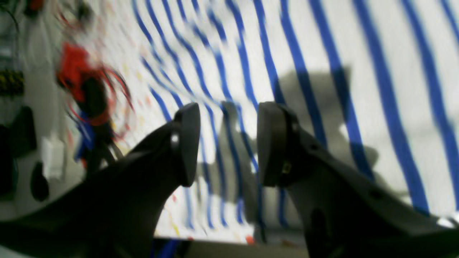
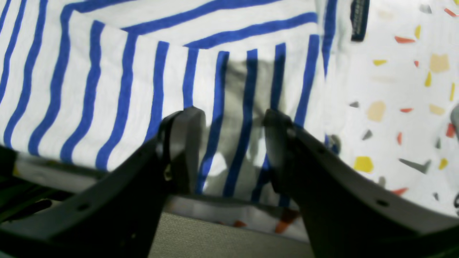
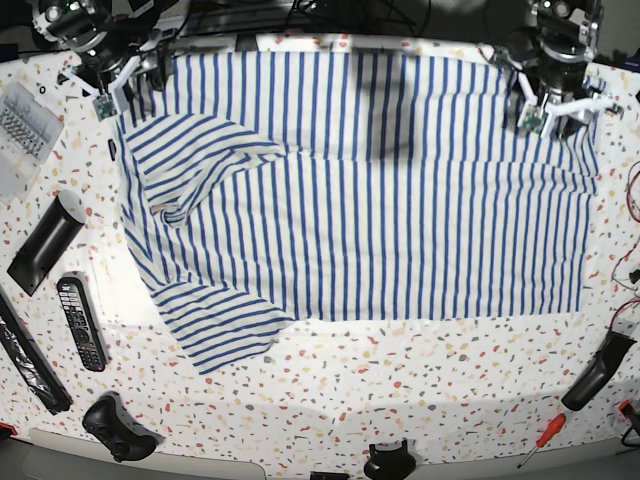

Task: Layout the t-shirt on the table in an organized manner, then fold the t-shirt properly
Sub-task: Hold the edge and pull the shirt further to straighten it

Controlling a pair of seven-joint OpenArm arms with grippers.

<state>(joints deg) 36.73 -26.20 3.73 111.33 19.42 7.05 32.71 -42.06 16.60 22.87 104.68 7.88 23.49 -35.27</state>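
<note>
Striped white-and-blue cloth, the t-shirt (image 3: pixel 370 185) lay spread across the far half of the table (image 3: pixel 400 380), mostly flat. Neck end sat toward the base view's left, hem toward its right. One sleeve (image 3: pixel 190 150) was folded over onto the body near the top left; the other sleeve (image 3: pixel 225 330) stuck out at the lower left. So layout looked nearly done, folding not started, as a judgement.

Right gripper (image 2: pixel 231 143) hung at the far corner on the base view's left, above the striped edge just beside bare table. Jaws stood partly apart with nothing between them, only cloth and shadow visible through the gap. Left gripper (image 1: pixel 227 143) hung over the far hem corner on the base view's right, jaws likewise partly apart and empty; that view was blurred.

Handling guess: thin knit, light, soft, no stiffness, so it would sag and drag if lifted from one point. It may slide easily on the smooth top. Best holds looked like edges and corners: hem corners, shoulder seams, sleeve cuffs, pinched with both arms together. The folded-over sleeve probably needs pulling out first.

Around it: a remote (image 3: pixel 82 322), a game controller (image 3: pixel 118 428), a screwdriver (image 3: pixel 540 437), all well apart from the cloth.
</note>
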